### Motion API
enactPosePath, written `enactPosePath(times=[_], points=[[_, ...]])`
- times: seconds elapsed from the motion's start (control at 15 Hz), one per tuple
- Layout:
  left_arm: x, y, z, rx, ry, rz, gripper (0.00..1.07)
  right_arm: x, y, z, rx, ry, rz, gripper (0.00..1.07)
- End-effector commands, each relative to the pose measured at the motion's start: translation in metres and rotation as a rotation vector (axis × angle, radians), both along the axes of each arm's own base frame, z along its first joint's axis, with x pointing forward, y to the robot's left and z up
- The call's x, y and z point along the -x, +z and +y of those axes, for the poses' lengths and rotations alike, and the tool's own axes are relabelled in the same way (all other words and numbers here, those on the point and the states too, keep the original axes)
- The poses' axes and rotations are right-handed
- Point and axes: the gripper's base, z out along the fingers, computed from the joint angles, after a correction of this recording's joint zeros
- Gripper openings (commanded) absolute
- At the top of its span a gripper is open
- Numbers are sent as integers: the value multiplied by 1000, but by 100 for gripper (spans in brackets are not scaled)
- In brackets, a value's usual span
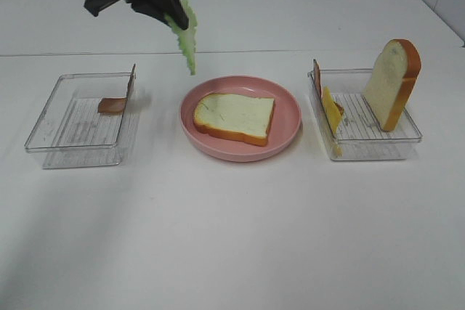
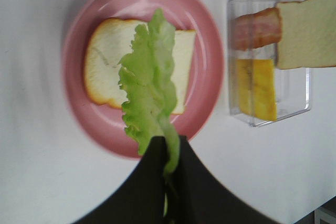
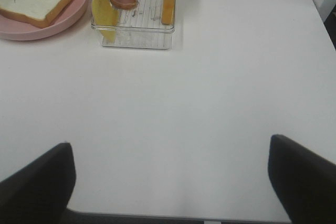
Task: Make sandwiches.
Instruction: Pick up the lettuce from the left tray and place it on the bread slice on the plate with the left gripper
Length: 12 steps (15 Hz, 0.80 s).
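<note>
Okay, we have the left gripper (image 2: 167, 153) pinched shut on the lettuce leaf (image 2: 149, 87); the leaf hangs in the air over the far edge of the pink plate (image 1: 240, 153), clear of the bread slice (image 1: 234, 117) lying flat on that plate; right gripper (image 3: 170, 182) sits well away from the plate with fingers wide apart, nothing between them; clear tray (image 1: 378, 147) right of the plate holds a second bread slice (image 1: 392, 85) upright, cheese (image 1: 330, 110) and a bacon strip (image 1: 317, 78) on edge; left tray (image 1: 80, 127) beside the plate holds another bacon piece (image 1: 112, 105).
</note>
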Motion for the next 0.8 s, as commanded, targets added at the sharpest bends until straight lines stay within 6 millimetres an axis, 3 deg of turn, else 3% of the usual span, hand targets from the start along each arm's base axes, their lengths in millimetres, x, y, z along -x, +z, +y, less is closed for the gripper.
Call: enactPosePath(times=[0.07, 0.27, 0.4, 0.67, 0.8], points=[[0, 3, -21, 66, 4, -60, 0, 3, -1, -1, 6, 1, -34, 97], [-3, -18, -49, 197, -32, -45, 0, 3, -1, -1, 6, 1, -34, 97], [-7, -33, -56, 248, -28, -2, 0, 3, -1, -1, 6, 1, -34, 97], [-21, -86, -70, 352, -23, 63, 0, 3, -1, -1, 6, 1, -34, 97], [-24, -102, -74, 406, -28, 86, 0, 3, -1, -1, 6, 1, -34, 97]])
